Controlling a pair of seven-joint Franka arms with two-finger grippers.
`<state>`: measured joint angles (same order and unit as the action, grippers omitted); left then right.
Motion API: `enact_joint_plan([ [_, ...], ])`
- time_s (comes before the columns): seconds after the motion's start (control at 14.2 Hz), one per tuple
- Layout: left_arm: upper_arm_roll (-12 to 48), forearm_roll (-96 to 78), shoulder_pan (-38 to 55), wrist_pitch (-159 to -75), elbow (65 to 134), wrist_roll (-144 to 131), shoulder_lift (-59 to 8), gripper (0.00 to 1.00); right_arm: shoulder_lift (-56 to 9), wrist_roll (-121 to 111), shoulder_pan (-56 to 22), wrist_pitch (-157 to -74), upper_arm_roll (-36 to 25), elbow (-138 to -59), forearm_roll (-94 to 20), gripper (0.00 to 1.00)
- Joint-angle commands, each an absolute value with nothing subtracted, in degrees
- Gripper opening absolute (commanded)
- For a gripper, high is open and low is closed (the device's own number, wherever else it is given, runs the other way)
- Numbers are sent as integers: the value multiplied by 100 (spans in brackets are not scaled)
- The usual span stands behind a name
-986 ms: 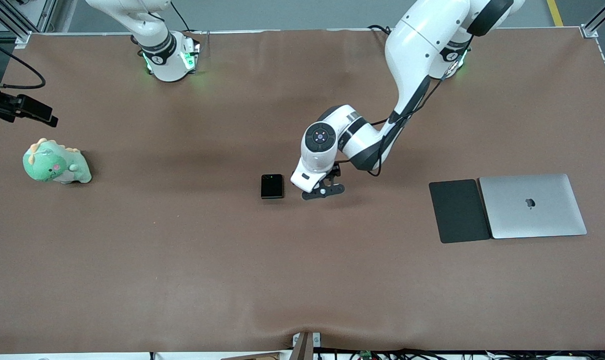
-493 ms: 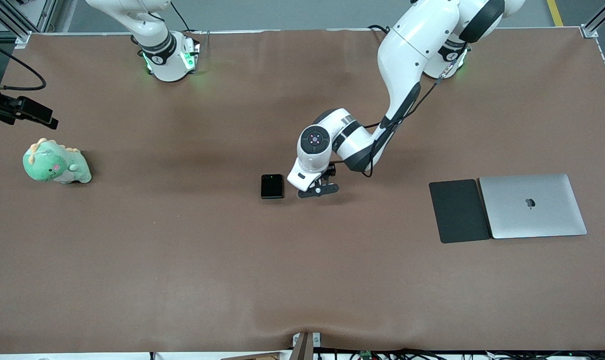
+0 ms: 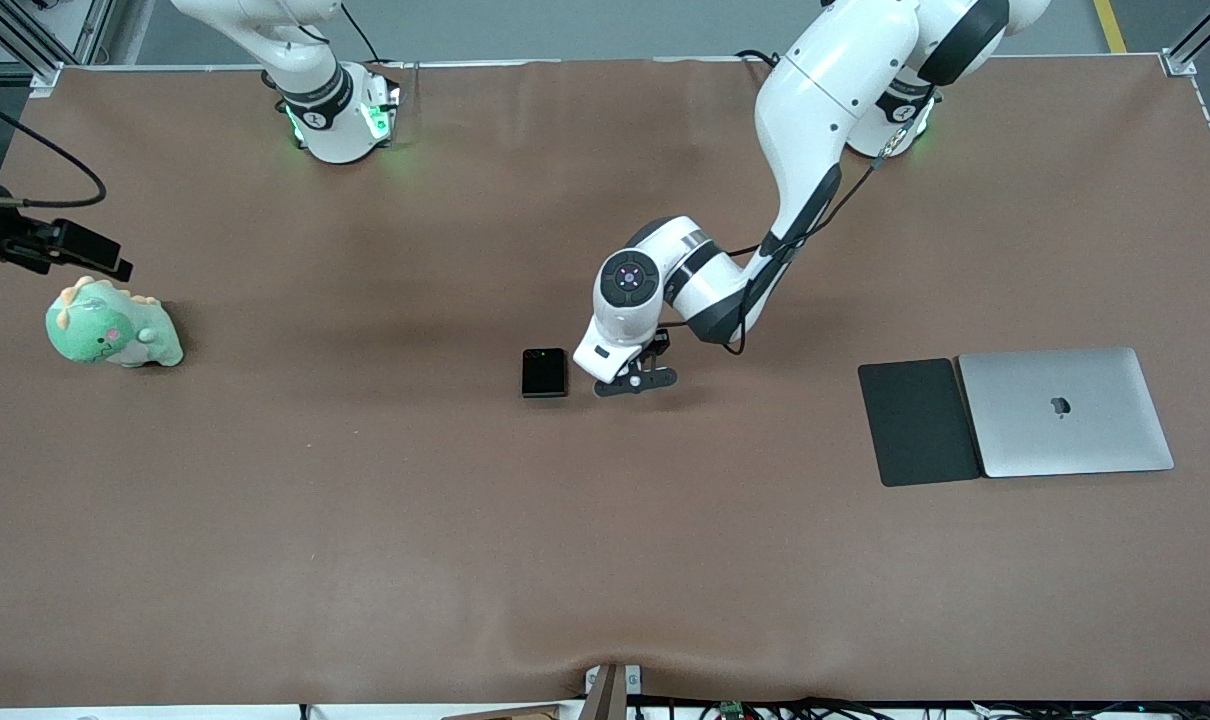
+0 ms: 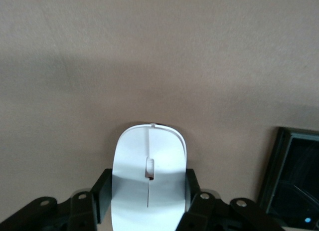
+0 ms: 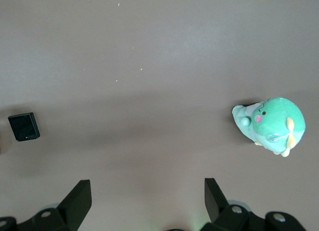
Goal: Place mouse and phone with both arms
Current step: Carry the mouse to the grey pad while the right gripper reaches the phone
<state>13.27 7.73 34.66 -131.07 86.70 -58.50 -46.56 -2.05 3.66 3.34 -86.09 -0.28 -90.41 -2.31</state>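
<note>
While the left gripper (image 4: pixel 148 203) clamps the mouse (image 4: pixel 148 183) beside the phone (image 3: pixel 545 372), the right gripper (image 5: pixel 147 201) waits open over the table — plush dinosaur (image 3: pixel 112 323) near.

The mouse (image 4: pixel 148 186) is a smooth white oval with a thin centre line and a small scroll wheel. It sits between the 2 black fingers (image 4: pixel 102 193) of the left gripper (image 3: pixel 633 382), just beside the phone (image 3: pixel 545 372). The phone is a black rounded slab with a green dot, lying flat mid-table.

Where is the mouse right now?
The mouse sits between the left gripper's fingers, beside the phone near the table's middle; the front view hides it.
</note>
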Motion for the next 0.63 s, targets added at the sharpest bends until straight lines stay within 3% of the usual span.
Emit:
enact_joint_plan([
  [0.0, 1292, 923, 3305, -12869, 8684, -5696, -4273, 42, -535, 308, 325, -8587, -26, -8790, -360, 100],
  [0.21, 1309, 914, 2911, -12315, 8806, -5222, -3685, 42, -720, 316, 177, -8787, -26, -8745, -448, 100],
  [0.56, 1318, 914, 2190, -12261, 9060, -4537, -3156, 42, -1256, 395, -605, -9369, -35, -8736, -361, 100],
])
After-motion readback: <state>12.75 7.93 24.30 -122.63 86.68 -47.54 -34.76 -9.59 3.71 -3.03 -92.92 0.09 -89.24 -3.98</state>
